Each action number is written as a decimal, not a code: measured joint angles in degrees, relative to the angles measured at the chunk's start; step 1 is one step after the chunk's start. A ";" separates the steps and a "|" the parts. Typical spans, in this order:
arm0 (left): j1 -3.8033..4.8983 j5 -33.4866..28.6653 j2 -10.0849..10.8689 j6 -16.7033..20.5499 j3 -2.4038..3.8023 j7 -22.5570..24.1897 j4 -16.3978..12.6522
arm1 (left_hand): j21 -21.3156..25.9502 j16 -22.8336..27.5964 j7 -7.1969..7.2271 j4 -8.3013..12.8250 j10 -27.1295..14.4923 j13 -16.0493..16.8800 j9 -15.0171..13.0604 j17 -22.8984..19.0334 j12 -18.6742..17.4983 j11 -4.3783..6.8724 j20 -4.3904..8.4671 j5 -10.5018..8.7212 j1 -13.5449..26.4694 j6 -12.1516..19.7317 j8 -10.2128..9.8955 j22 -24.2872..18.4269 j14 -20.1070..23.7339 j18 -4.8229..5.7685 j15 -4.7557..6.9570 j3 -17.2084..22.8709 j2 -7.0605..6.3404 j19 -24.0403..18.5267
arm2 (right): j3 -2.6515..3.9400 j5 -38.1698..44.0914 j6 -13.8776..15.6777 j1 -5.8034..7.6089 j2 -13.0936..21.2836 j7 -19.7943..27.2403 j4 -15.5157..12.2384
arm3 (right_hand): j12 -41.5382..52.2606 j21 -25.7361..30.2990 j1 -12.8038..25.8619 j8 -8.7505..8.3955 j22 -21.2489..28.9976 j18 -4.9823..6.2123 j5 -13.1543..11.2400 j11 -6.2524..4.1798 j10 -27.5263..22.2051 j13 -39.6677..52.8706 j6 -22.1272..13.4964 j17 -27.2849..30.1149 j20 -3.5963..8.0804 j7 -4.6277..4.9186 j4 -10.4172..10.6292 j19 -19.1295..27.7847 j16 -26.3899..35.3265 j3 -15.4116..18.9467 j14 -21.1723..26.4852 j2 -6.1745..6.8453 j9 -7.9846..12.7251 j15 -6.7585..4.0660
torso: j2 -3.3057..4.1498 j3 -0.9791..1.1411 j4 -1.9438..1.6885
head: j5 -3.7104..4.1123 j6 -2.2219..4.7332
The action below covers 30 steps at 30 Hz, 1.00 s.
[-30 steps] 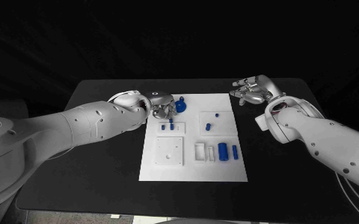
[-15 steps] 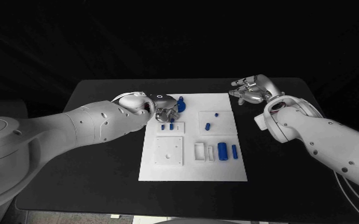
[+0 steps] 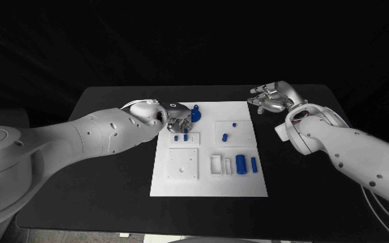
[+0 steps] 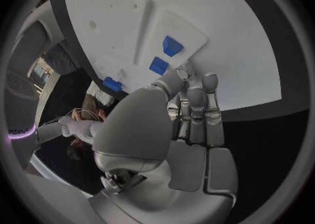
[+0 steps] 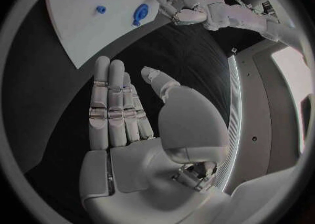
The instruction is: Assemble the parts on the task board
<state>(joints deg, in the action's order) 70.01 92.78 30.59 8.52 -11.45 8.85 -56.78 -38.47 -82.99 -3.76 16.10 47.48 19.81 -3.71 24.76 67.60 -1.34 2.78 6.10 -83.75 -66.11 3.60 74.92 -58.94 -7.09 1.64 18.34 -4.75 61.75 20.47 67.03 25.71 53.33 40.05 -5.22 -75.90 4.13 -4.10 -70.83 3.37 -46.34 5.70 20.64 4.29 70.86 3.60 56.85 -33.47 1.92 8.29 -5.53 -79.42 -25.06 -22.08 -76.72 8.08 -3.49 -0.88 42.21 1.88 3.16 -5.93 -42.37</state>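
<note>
A black bench (image 3: 113,187) carries a white task board (image 3: 207,187) lying flat at its middle, longer from near to far.

The left hand (image 3: 177,116) reaches in from the left and hovers over the board's far left corner. Its fingers (image 4: 194,109) are curled downward close together, with the tips low over a raised white block (image 3: 186,138) that has two small blue pegs (image 3: 181,138) standing in it. Whether the fingers grip anything cannot be told; the wrist view shows them bent in with no part plainly between them. Just to the right of this hand a rounded blue part (image 3: 196,113) rests on the board near its far edge.

The right hand (image 3: 272,98) is off the board, above the bare bench just past the board's far right corner. Its fingers (image 5: 112,105) are stretched out close together, the thumb apart, the palm open, and it holds nothing.

On the far right of the board sits a second raised white block (image 3: 229,129) with two small blue pieces (image 3: 226,137) on it. Nearer, on the left, lies a larger white square plate (image 3: 183,163) with small holes. To its right, towards the near right, are a white frame (image 3: 216,163), then a thick blue cylinder (image 3: 240,163) and a thinner blue pin (image 3: 253,165), lying side by side and pointing from near to far.
</note>
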 measured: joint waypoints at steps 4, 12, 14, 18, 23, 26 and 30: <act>0.04 0.48 -0.28 0.05 -0.01 -0.33 0.31 | 1.12 -0.39 -0.02 -0.46 -0.18 0.06 0.00 -0.27 0.73 0.20 -0.01 -2.52 0.46 -0.02 0.00 0.00 0.00 -0.01 0.00 -1.37 0.47 0.82 | 0.00 -0.01 0.00 0.00 -0.05 0.00 0.04 | 0.00 0.00 0.00 0.00 0.00 -0.02 0.00 0.00 0.00 0.00 0.00 0.00 0.00 0.00 0.00 0.00 0.00 0.00 0.00 0.00 0.00 0.00 | 0.01 0.01 -0.01 | 0.04 0.03; 0.06 0.91 -1.10 0.17 -0.03 -0.72 0.82 | 3.78 -0.40 -0.13 -1.94 0.03 -0.06 0.00 -0.46 1.17 0.40 0.40 -3.08 1.46 -0.70 0.00 -0.01 -0.48 0.89 0.47 -4.79 1.47 2.05 | 0.00 -0.03 -0.02 0.00 -0.18 0.01 0.10 | 0.00 0.00 0.00 0.00 0.01 -0.05 0.00 0.00 0.00 0.00 0.00 0.00 0.00 0.00 0.00 0.00 0.00 0.00 0.00 0.00 0.00 0.00 | 0.01 0.04 -0.02 | 0.04 0.09; 0.06 0.94 -1.27 0.17 -0.04 -0.75 0.89 | 3.78 -0.40 0.00 -2.35 0.03 -0.01 0.00 -0.46 1.45 0.40 0.40 -3.08 1.70 -0.83 0.00 -0.01 -0.52 0.89 0.51 -5.20 1.71 2.05 | 0.00 -0.04 -0.02 0.00 -0.19 0.01 0.11 | 0.00 0.00 0.00 0.00 0.01 -0.05 0.00 0.00 0.00 0.00 0.00 0.00 0.00 0.00 0.00 0.00 0.00 0.00 0.00 0.00 -0.02 0.00 | 0.01 0.04 -0.02 | 0.01 0.11; 0.06 0.96 -1.64 0.26 -0.04 -0.82 1.04 | 4.55 -0.62 0.29 -3.49 0.24 0.33 0.00 -0.46 1.94 0.61 0.72 -3.07 2.13 -1.75 0.00 -0.01 -0.84 0.90 0.83 -6.75 2.11 2.58 | 0.00 -0.05 -0.02 0.00 -0.17 0.02 0.07 | 0.00 0.00 0.00 0.00 0.01 -0.07 0.00 0.00 0.00 0.00 0.00 -0.01 0.00 0.00 0.00 0.00 0.00 0.00 0.00 0.00 -0.05 0.00 | 0.01 0.05 -0.03 | -0.04 0.18; 0.05 0.92 -2.16 0.35 -0.04 -0.91 1.15 | 5.66 -0.85 0.30 -5.51 0.35 0.89 0.00 -0.38 2.90 1.12 0.73 -3.07 3.27 -2.16 0.00 -0.01 -1.26 1.79 0.81 -9.80 1.91 3.57 | 0.00 -0.06 -0.02 0.00 -0.16 0.02 0.01 | 0.00 0.00 0.00 0.00 0.01 -0.10 0.00 0.00 0.00 0.00 0.00 -0.05 0.00 0.00 0.00 0.00 0.00 0.00 0.00 0.00 -0.05 0.00 | 0.02 0.07 -0.05 | -0.08 0.22; 0.04 0.89 -2.49 0.41 -0.06 -1.00 1.21 | 6.32 -0.85 0.31 -6.35 0.35 1.04 0.00 -0.23 2.96 1.12 0.92 -3.07 2.94 -2.57 0.00 -0.02 -1.56 1.78 1.11 -11.42 2.24 4.20 | 0.00 -0.06 -0.02 0.00 -0.19 0.02 0.00 | 0.00 0.00 0.00 0.00 0.02 -0.22 0.00 0.00 0.00 0.00 -0.01 -0.04 0.00 0.00 0.00 0.00 0.00 0.00 0.00 0.00 -0.05 0.00 | 0.01 0.09 -0.03 | -0.10 0.25; 0.04 0.85 -2.90 0.50 -0.45 -1.23 1.49 | 6.88 -1.28 0.51 -6.70 0.65 1.08 0.00 -0.12 3.21 1.43 1.05 -3.07 2.33 -2.78 0.00 0.03 -1.89 1.78 1.04 -12.23 2.85 4.73 | 0.00 -0.08 -0.03 0.00 -0.25 0.02 0.00 | 0.00 0.00 0.00 0.00 0.02 0.04 0.00 0.00 0.00 0.00 -0.01 -0.04 0.00 0.00 0.00 0.00 0.00 0.00 0.00 0.00 -0.04 0.00 | 0.01 0.10 0.07 | -0.12 0.33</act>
<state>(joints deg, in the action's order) 70.05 93.63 27.69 9.03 -11.90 7.62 -55.30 -31.59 -84.27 -3.26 9.40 48.13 20.88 -3.71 24.64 70.82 0.09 3.83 3.03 -81.42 -68.88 3.60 74.95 -60.84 -5.31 2.68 6.11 -1.90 66.48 20.47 66.96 25.68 53.33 39.80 -5.20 -75.90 4.13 -4.10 -70.82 3.37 -46.32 5.74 20.64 4.29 70.86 3.60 56.84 -33.51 1.92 8.29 -5.53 -79.42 -25.06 -22.08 -76.72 8.08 -3.53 -0.88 42.21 1.98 3.24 -6.05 -42.04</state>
